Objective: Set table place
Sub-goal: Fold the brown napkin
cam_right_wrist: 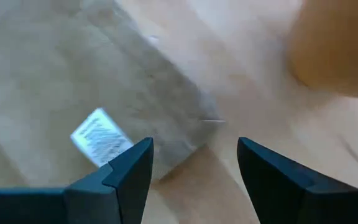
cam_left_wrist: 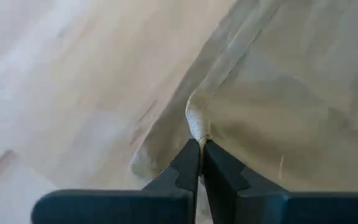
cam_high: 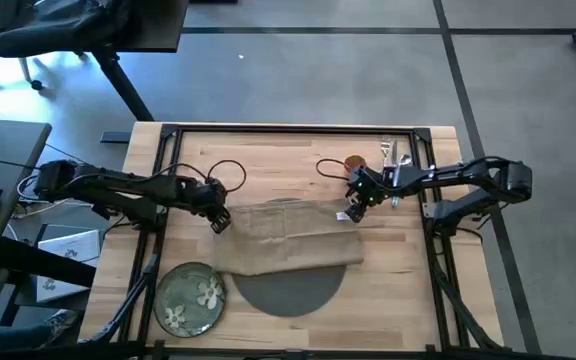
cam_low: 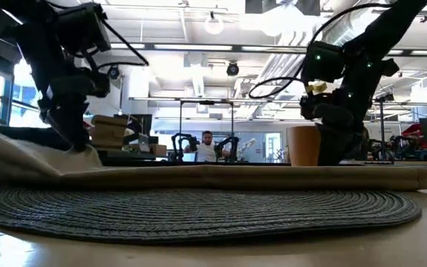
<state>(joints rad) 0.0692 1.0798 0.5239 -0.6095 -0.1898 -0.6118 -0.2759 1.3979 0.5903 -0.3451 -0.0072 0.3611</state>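
Place setting, partly assembled, on the light-wood surface.

Nearest edge: green plate with white flowers, at about 7 o'clock from the centre, bare and clear of the mat. Just beside it, at 6 o'clock, the round dark-grey woven placemat, its far half covered.

Centre: tan cloth napkin, spread wide across the mat and overhanging onto the wood on both sides; a white label shows near its 3 o'clock corner.

Left gripper at the napkin's 9 o'clock corner: jaws pinched tight on a fold of the cloth, as the left wrist view shows, the fabric puckered between them.

Right gripper at the napkin's 2 o'clock corner: jaws wide apart, poised above the corner and label, gripping nothing.

Far edge, 1 o'clock: small orange cup, and beside it silver cutlery lying in a cluster; individual pieces cannot be told apart.

Step in hand, by judgement: arranging the napkin, with only one corner taken.

Next move calls for: the right jaws to descend and pinch the free corner, so that both arms can fold or shift the cloth off the mat. Plate, cutlery and cup are not yet placed.
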